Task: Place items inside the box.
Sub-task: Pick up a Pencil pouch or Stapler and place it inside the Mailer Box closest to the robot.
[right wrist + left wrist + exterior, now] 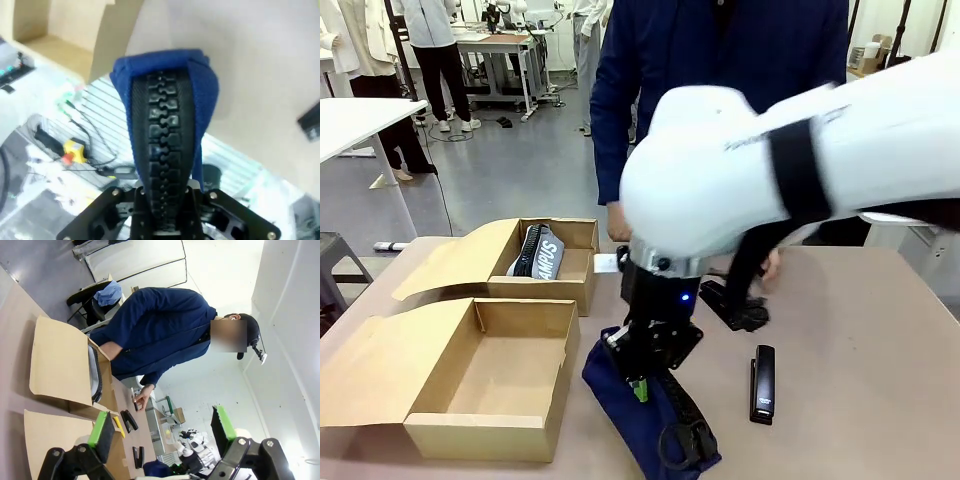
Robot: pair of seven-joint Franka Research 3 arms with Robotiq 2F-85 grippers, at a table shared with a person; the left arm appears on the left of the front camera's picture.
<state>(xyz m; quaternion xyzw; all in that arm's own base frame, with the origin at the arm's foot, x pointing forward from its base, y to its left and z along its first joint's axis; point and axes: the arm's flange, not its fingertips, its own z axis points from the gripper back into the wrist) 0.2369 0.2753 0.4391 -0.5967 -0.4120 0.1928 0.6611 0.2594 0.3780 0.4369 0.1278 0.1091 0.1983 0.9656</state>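
One navy pouch [655,425] hangs clenched in the right gripper [640,383] beside the near open box [480,432]; the left gripper [162,426] gapes empty.

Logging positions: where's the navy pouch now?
In the front view, the navy pouch is held in the right gripper, between the empty near box and a black stapler.

White lettering on the dark pouch [531,250] cannot be read.
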